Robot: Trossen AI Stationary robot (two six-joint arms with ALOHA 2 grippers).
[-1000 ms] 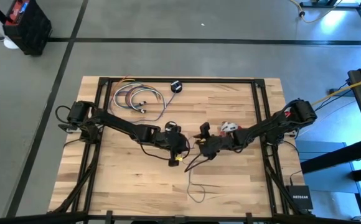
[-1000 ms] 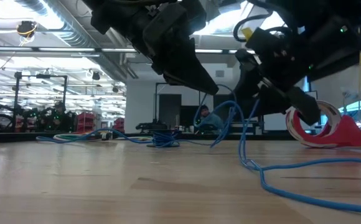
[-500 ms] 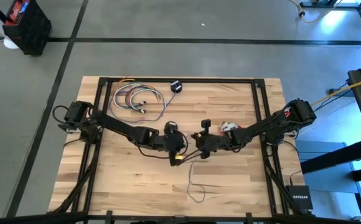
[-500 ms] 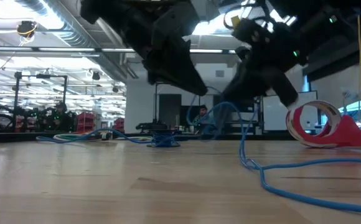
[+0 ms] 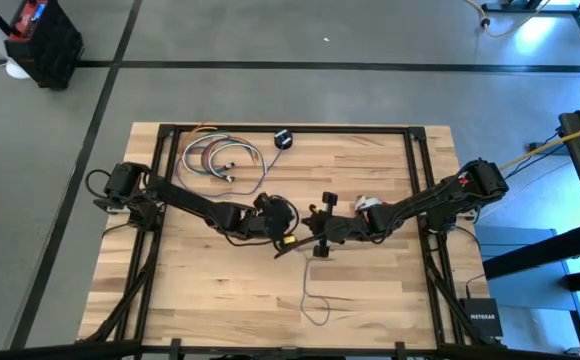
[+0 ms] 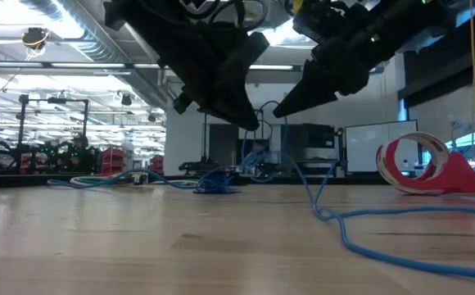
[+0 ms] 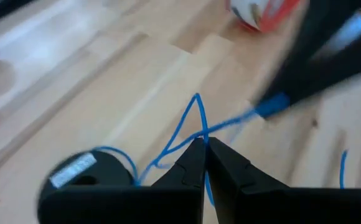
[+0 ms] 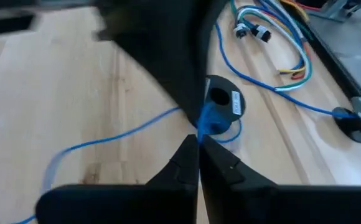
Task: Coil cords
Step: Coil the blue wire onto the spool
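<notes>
The thin blue cord (image 7: 187, 127) is pinched mid-desk by both your grippers. Left gripper (image 7: 204, 146) and right gripper (image 8: 197, 142) jaws are clamped on it, tips nearly meeting.

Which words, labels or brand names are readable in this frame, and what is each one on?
"NETGEAR": white print on the small black box on the table top at its right edge, high view.
White label on the black spool, both wrist views: too blurred to read.
Red-and-white tape roll: no legible text.
</notes>
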